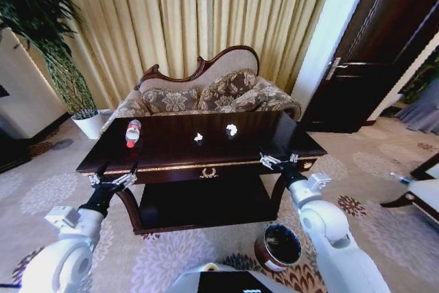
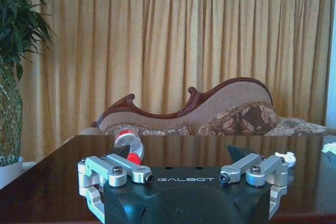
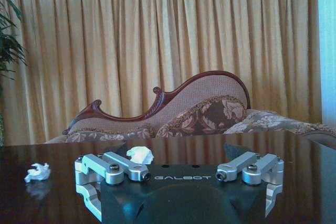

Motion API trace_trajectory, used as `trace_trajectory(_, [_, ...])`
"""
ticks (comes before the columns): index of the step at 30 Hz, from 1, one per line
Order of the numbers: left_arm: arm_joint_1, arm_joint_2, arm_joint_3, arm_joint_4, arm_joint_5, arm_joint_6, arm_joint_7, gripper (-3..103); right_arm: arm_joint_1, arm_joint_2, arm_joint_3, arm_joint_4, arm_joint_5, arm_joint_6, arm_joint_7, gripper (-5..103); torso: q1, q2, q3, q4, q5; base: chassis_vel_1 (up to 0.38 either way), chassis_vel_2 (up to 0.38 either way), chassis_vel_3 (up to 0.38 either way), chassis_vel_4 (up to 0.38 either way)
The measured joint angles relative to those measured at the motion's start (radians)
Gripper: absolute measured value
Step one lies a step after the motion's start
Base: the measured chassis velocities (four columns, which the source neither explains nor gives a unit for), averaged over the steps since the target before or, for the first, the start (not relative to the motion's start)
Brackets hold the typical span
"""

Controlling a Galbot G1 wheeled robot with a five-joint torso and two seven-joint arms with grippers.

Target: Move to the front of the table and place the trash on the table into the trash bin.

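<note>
1. Bench first: dark and glossy, it stands squarely before the robot, with a sofa and curtains behind it.
2. Bin: round and brown, it sits on the carpet below the bench's front right corner, close by the right arm.
3. Left gripper hovers at the front left edge, jaws spread wide and holding nothing; right gripper hovers at the front right edge, likewise wide and empty.
4. Bottle lies on its side toward the far left, long axis running roughly away from the robot, straight beyond the left jaws, so the left arm looks nearer.
5. Paper scraps and lie mid-bench, nearer the right arm.
</note>
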Motion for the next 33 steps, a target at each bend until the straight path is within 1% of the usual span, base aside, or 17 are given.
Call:
trace_trajectory(9, [-0.001,-0.001,0.003,0.004,0.000,-0.002,0.001,100,0.004,-0.010,-0.004,-0.005,0.005,0.001,0.004,100,0.001,-0.001,0.000,-0.0001,-0.0001,-0.120,0.112,0.106,-0.123])
trace_trajectory(12, [-0.002,-0.001,0.005,0.004,0.001,-0.002,0.001,100,0.014,-0.027,-0.012,-0.019,0.028,-0.003,0.015,100,0.001,-0.001,0.000,0.0000,-0.0001,-0.006,0.017,0.002,-0.010])
trace_trajectory(14, [-0.001,-0.001,0.004,0.004,0.001,-0.002,-0.001,100,0.038,-0.063,-0.025,-0.041,0.063,-0.029,0.051,100,0.000,0.000,0.000,-0.0001,0.0000,0.000,0.000,0.000,0.000])
trace_trajectory(15, [-0.001,-0.001,0.004,0.004,0.001,-0.002,-0.001,100,0.038,-0.063,-0.025,-0.041,0.063,-0.029,0.051,100,0.000,0.000,0.000,-0.0001,0.0000,0.000,0.000,0.000,0.000])
trace_trajectory(18, [0.002,0.000,-0.003,0.003,0.001,-0.003,-0.002,100,0.107,-0.121,-0.053,-0.088,0.113,-0.099,0.137,100,0.000,0.000,0.000,-0.0001,0.0002,0.000,0.000,0.000,0.000])
trace_trajectory(19, [0.002,0.000,-0.003,0.003,0.001,-0.003,-0.002,100,0.107,-0.121,-0.053,-0.088,0.113,-0.099,0.137,100,0.000,0.000,0.000,-0.0001,0.0002,0.000,0.000,0.000,0.000])
trace_trajectory(20, [0.003,0.000,-0.005,0.003,0.001,-0.004,-0.003,100,0.156,-0.148,-0.070,-0.113,0.143,-0.130,0.168,100,0.000,0.000,0.000,-0.0001,0.0003,0.000,0.000,0.000,0.000])
trace_trajectory(22, [0.004,-0.002,-0.005,0.005,0.001,-0.004,-0.004,100,0.241,-0.183,-0.110,-0.155,0.186,-0.160,0.219,100,0.000,0.000,0.000,0.0003,0.0000,0.000,0.000,0.000,0.000])
trace_trajectory(23, [0.004,-0.002,-0.005,0.005,0.001,-0.004,-0.004,100,0.241,-0.183,-0.110,-0.155,0.186,-0.160,0.219,100,0.000,0.000,0.000,0.0003,0.0000,0.000,0.000,0.000,0.000])
trace_trajectory(26, [0.008,-0.012,-0.006,0.004,0.005,-0.005,-0.005,100,0.361,-0.212,-0.186,-0.197,0.257,-0.205,0.286,100,0.001,0.000,0.000,0.0002,-0.0004,0.000,0.000,0.000,0.000])
trace_trajectory(27, [0.008,-0.012,-0.006,0.004,0.005,-0.005,-0.005,100,0.361,-0.212,-0.186,-0.197,0.257,-0.205,0.286,100,0.001,0.000,0.000,0.0002,-0.0004,0.000,0.000,0.000,0.000])
trace_trajectory(29, [0.016,-0.019,-0.011,0.001,0.008,-0.005,-0.005,100,0.441,-0.215,-0.260,-0.216,0.321,-0.245,0.345,100,0.000,0.000,0.000,0.0001,-0.0001,0.000,0.000,0.000,0.000])
trace_trajectory(30, [0.016,-0.019,-0.011,0.001,0.008,-0.005,-0.005,100,0.441,-0.215,-0.260,-0.216,0.321,-0.245,0.345,100,0.000,0.000,0.000,0.0001,-0.0001,0.000,0.000,0.000,0.000])
trace_trajectory(32, [0.021,-0.024,-0.016,0.000,0.011,-0.006,-0.005,100,0.512,-0.206,-0.340,-0.248,0.346,-0.261,0.375,100,0.000,0.000,0.000,-0.0001,0.0001,0.000,0.000,0.000,0.000])
trace_trajectory(33, [0.021,-0.024,-0.016,0.000,0.011,-0.006,-0.005,100,0.512,-0.206,-0.340,-0.248,0.346,-0.261,0.375,100,0.000,0.000,0.000,-0.0001,0.0001,0.000,0.000,0.000,0.000])
